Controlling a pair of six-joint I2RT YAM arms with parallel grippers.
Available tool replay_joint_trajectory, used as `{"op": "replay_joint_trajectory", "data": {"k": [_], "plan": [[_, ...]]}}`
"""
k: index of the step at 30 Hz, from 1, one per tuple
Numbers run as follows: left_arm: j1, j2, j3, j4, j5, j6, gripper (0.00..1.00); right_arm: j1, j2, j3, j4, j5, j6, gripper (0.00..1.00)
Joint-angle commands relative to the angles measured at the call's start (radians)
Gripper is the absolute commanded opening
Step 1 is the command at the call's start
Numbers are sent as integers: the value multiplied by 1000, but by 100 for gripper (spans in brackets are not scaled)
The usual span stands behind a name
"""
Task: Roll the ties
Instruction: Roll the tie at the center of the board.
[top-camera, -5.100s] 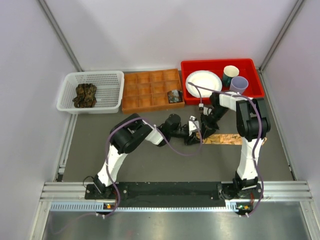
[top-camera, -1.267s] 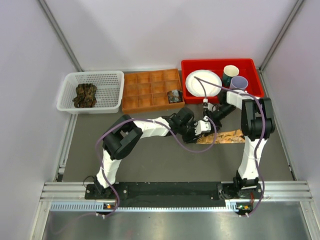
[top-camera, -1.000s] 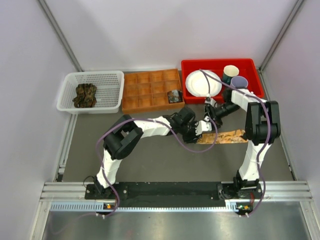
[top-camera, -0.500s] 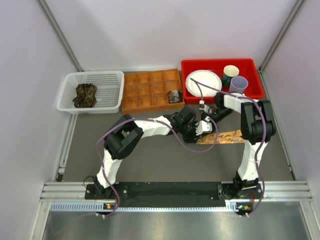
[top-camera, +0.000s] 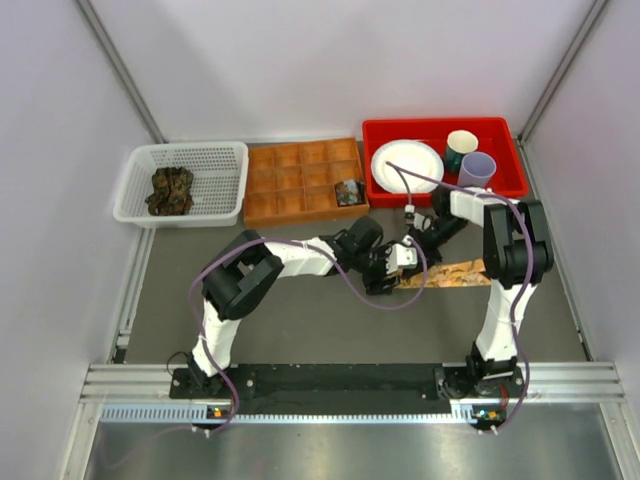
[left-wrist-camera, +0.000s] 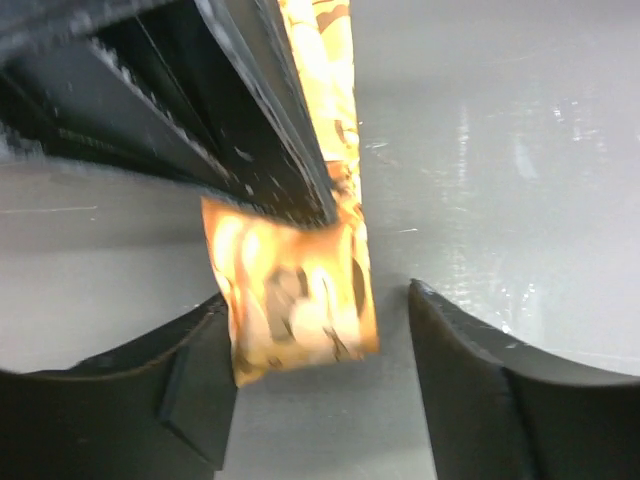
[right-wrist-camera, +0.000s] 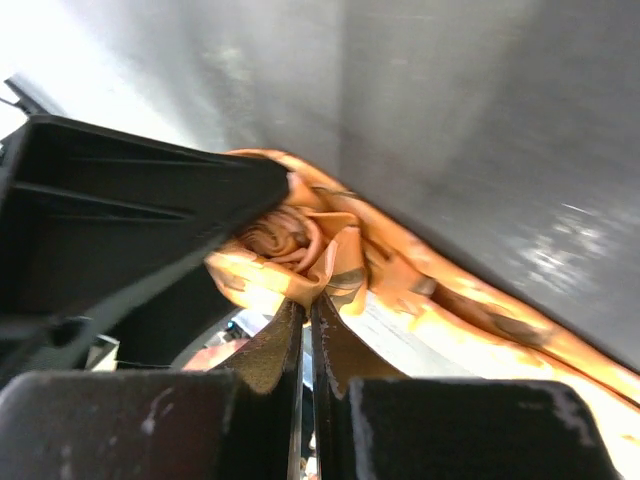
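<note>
Overhead view, with wrist views for detail. Grey table (top-camera: 300, 320), walled on three sides, arm bases at 6 o'clock.

Left arm (top-camera: 290, 255): reaches from its base toward 2 o'clock, ending near the table's centre. Right arm (top-camera: 505, 250): rises from its base, then bends back toward 9 o'clock to meet the left arm.

Red bin (top-camera: 440, 123): at 1 o'clock, holding a white plate (top-camera: 405, 165) and, on the plate's 3 o'clock side, two cups: one green and white (top-camera: 461, 147), one lavender (top-camera: 478, 170). White basket (top-camera: 215, 185): at 10 o'clock. Brown tray (top-camera: 290, 180): at 12 o'clock, between basket and bin.

Tie (top-camera: 455, 272): tan-orange, lying flat on the table at 3 o'clock from centre; its 9 o'clock end is wound into a small roll (left-wrist-camera: 290, 300) where the two grippers meet. Dark ties (top-camera: 172, 190): a bundle inside the basket. Rolled tie (top-camera: 349, 192): dark, in the tray compartment nearest the bin.

Left gripper (left-wrist-camera: 320, 350): fingers spread, one on each side of the roll, with a clear gap at the 3 o'clock finger (left-wrist-camera: 500, 390). Right gripper (right-wrist-camera: 305, 320): fingers pressed together, pinching a fold of the tie at the roll's edge.
</note>
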Motion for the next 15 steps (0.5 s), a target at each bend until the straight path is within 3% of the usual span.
{"op": "replay_joint_trajectory", "data": {"k": [1, 5, 11, 15], "plan": [[37, 20, -105, 9, 36, -68, 71, -24, 9, -17, 73, 218, -10, 0], [49, 21, -118, 181, 93, -148, 80, -24, 17, 0, 76, 250, -3, 0], [51, 58, -192, 520, 116, -214, 82, -23, 35, 9, 73, 286, -4, 0], [48, 100, -204, 652, 147, -253, 81, -9, 37, 12, 69, 304, -19, 0]]}}
